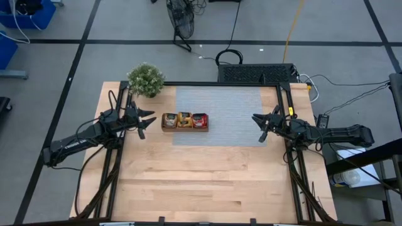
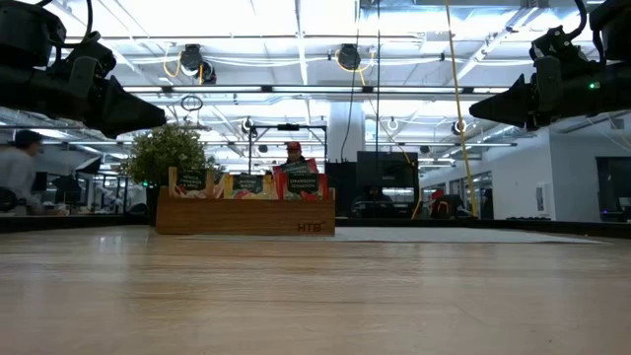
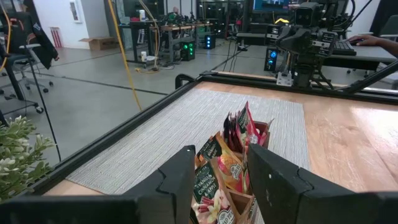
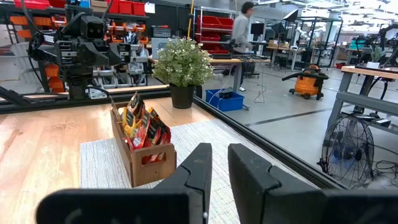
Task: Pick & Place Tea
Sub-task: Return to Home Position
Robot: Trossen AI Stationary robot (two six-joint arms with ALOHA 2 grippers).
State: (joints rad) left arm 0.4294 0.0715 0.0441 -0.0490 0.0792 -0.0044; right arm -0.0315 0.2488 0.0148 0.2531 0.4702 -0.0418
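The tea sachets, red, orange and dark green foil squares with light labels, stand upright on their edges in a brown three-compartment wooden tray on a grey mat. They also show in the low view. My left gripper is open and empty, raised above the table just left of the tray. Its wrist view looks over the sachets. My right gripper hovers at the mat's right edge, far from the tray. Its fingers stand a narrow gap apart and are empty.
The grey woven mat covers the table's far middle. A potted green plant stands at the far left corner. Bare wooden table lies toward the near edge. Black frame rails run along both sides. A person is in the room behind.
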